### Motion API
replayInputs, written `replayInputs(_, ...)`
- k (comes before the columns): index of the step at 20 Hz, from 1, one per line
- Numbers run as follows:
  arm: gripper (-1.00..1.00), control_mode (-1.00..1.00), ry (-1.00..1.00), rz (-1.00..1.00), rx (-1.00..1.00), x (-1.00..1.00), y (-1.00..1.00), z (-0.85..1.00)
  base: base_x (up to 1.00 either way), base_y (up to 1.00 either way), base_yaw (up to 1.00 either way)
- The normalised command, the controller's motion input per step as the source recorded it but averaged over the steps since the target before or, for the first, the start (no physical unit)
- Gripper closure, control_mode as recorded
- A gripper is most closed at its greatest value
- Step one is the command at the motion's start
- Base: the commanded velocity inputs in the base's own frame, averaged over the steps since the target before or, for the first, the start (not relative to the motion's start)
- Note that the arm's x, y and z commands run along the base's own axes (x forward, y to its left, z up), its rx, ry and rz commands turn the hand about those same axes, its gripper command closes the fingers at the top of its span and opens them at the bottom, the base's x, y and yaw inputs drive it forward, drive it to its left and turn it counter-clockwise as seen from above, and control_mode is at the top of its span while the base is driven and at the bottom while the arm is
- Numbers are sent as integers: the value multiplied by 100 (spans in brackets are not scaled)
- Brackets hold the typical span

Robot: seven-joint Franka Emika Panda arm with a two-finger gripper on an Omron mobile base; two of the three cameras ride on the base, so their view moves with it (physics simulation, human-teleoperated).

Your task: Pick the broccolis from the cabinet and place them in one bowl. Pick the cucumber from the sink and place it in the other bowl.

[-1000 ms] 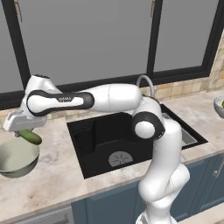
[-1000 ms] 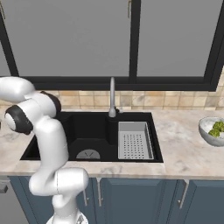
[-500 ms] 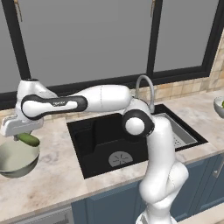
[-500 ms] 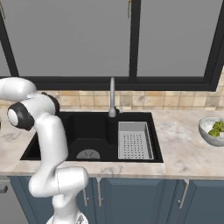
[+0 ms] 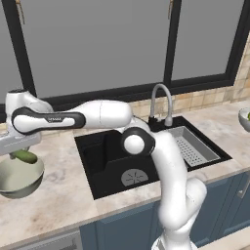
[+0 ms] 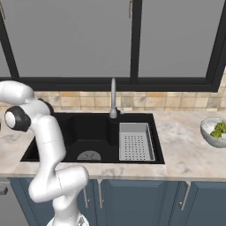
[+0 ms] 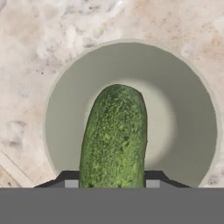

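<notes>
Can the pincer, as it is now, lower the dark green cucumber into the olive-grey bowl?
Probably yes: the pincer holds the dark green cucumber directly above the olive-grey bowl, with nothing between them.

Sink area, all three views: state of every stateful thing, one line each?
gripper: shut on the cucumber, held above the olive-grey bowl
cucumber: gripped, not yet in the bowl
olive-grey bowl: upright on the counter, nothing inside
whitish bowl: upright, holds broccoli
sink: basin holds the perforated tray
tap: no water running

Two bowls (image 5: 19,178) (image 6: 213,132) on marble counter (image 5: 63,195)
</notes>
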Motion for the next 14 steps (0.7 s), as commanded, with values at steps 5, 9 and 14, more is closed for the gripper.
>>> replayInputs(5,100,-100,0,0,-9,3,1,-25,0,0,0)
replayInputs(9,100,-100,0,0,-3,0,1,-25,0,0,0)
replayInputs(14,100,-100,0,0,0,0,6,-30,0,0,0)
